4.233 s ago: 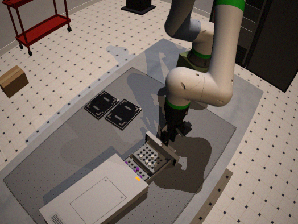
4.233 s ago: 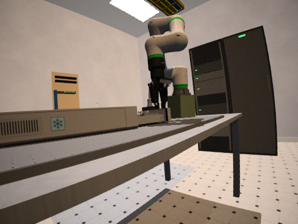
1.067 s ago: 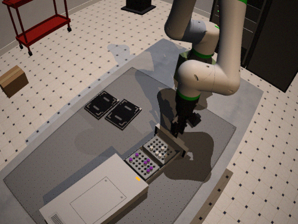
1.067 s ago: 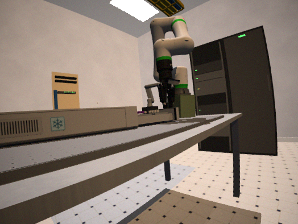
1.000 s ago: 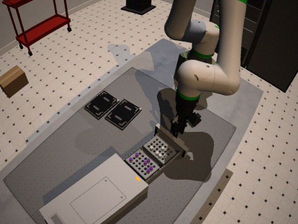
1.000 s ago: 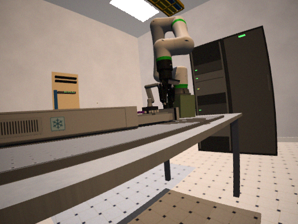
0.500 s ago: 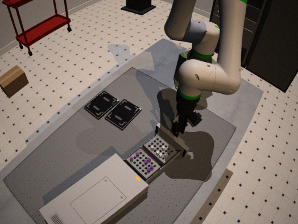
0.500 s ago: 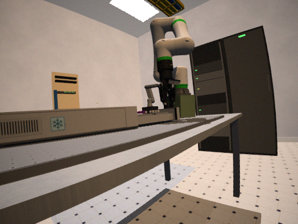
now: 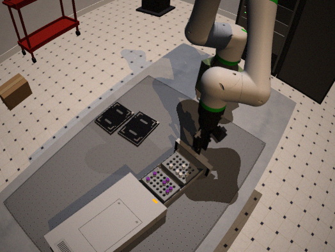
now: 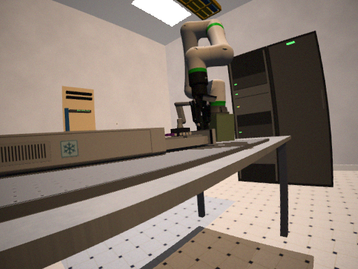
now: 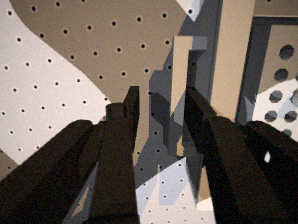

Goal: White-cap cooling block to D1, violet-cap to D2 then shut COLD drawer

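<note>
White-capped block sitting in the open drawer, lower centre of the top view
Violet-capped block sitting beside it, nearer COLD, whose lamp is glowing amber; gripper hovering by the drawer front, fingers standing partway apart, gripping nothing; both deck slots lying left of centre

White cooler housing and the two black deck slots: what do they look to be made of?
The off-white cooler housing looks like painted sheet metal, perhaps plastic: smooth, matte faces and crisp edges. The two black rectangular deck slots look like dark matte plates, anodised metal or plastic; pale corner marks stand out.
</note>
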Controlling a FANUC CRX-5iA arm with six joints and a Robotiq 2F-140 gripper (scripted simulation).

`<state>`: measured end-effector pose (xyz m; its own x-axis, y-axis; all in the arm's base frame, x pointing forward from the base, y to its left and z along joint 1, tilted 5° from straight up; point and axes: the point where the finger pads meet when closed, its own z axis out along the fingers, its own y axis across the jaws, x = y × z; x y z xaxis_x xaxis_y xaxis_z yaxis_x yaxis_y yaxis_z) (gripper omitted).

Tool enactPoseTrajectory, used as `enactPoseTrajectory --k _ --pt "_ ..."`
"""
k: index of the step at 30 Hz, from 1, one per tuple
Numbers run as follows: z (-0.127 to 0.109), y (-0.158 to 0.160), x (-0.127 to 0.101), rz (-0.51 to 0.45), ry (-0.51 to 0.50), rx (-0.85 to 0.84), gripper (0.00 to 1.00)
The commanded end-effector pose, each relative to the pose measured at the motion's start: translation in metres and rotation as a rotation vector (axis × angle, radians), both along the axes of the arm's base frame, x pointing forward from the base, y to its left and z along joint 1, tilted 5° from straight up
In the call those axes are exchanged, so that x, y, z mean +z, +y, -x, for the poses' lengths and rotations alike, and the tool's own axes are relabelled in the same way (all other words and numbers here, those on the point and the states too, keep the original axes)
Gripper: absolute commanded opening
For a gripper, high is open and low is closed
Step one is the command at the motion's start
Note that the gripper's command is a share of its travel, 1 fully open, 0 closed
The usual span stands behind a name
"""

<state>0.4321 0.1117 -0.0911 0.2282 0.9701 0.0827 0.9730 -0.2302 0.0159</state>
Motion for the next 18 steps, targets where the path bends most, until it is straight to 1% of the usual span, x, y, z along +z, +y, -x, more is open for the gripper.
enactPoseTrajectory --k 1,18 --pt "-0.0003 0.0002 0.0006 0.0 -0.001 0.0 0.34" --pt "-0.0003 0.0002 0.0006 0.0 -0.001 0.0 0.34"
